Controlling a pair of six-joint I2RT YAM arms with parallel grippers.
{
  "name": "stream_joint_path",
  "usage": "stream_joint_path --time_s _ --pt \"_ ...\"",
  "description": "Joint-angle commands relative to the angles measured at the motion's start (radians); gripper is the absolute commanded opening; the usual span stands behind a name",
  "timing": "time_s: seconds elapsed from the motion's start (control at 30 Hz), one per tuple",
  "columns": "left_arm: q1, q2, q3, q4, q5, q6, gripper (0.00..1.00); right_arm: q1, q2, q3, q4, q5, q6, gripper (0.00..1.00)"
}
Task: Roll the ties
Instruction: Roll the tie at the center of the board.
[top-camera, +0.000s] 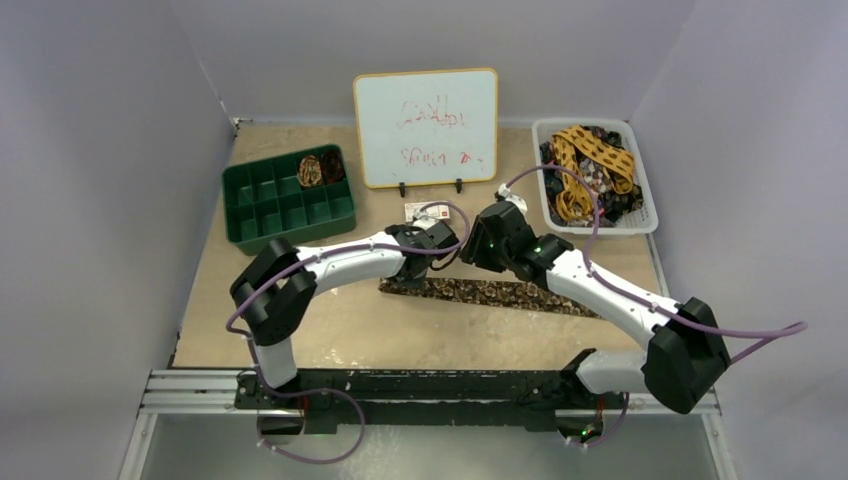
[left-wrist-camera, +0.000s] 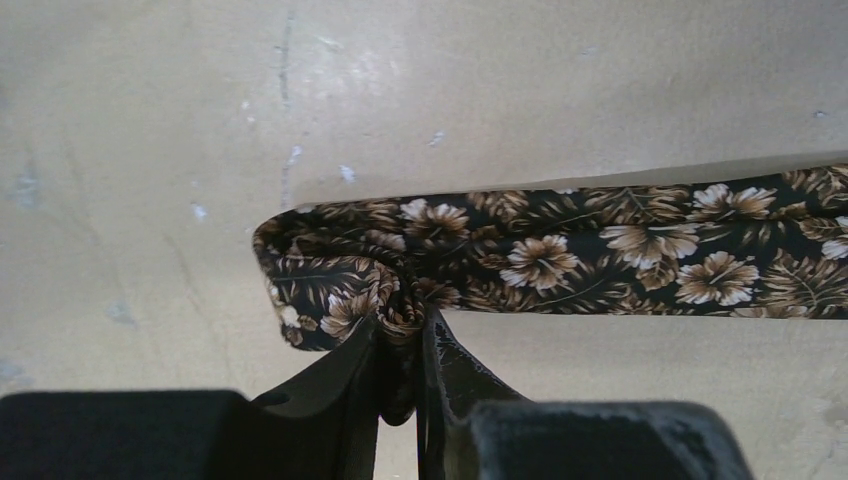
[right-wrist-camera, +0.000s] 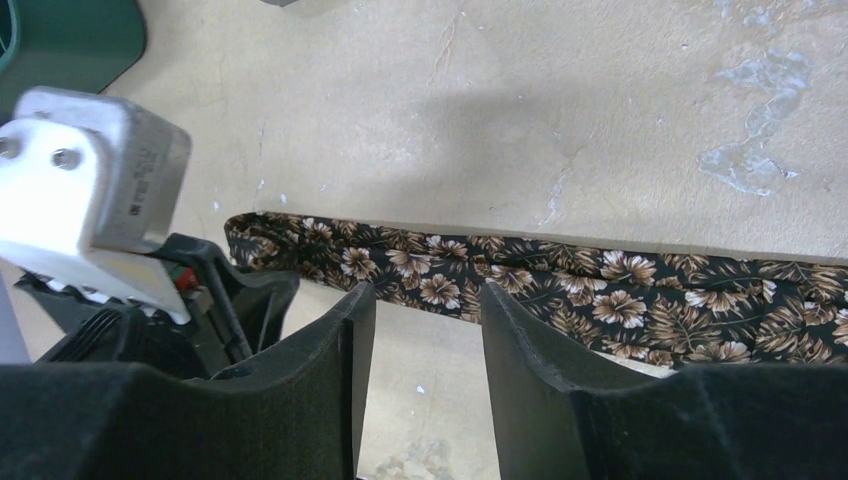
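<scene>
- Directly in front of the whiteboard (top-camera: 425, 127), one tie (top-camera: 490, 293) lies flat on the tabletop (top-camera: 300, 330). It is a long dark strip with a brown leaf print, running from below the board's middle out toward its right side.
- The left pincer (left-wrist-camera: 403, 325) is clenched on the end of the tie that lies below the board's middle. The cloth there is folded over and bunched between the fingers, which I take for the first turn of a coil.
- The right pincer (right-wrist-camera: 425, 300) is released, jaws apart with nothing between them, and it hovers over the strip just beside the left one.
- The cloth looks light, thin and limp. It will probably sag wherever it is not supported, and a loose coil would likely spring open once let go.
- Its smooth surface may slip between hard fingers. It is in no way fragile, so a firm squeeze should do no harm.
- The best hold, as I judge it, is across the full width at the folded end, with the free pincer steadying the flat strip right next to the fold.
- A finished coil (top-camera: 322, 168) sits in the green tray (top-camera: 250, 215) left of the whiteboard.
- More ties (top-camera: 590, 160) are heaped in the white basket (top-camera: 650, 215) to the whiteboard's right.
</scene>
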Motion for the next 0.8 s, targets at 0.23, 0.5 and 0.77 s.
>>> stream_joint_path --time_s 0.23,0.5,0.77 --pt "-0.003 0.027 0.034 0.126 0.170 0.019 0.31 -0.015 -0.042 -0.036 0.017 -0.006 -0.006 0.53" --pt "0.026 -0.140 0.014 0.148 0.221 -0.014 0.46 -0.035 -0.014 -0.049 0.096 -0.163 -0.044 0.72" --pt "0.270 -0.538 -0.281 0.165 0.316 -0.045 0.52 -0.036 0.062 0.021 0.236 -0.357 -0.437 0.91"
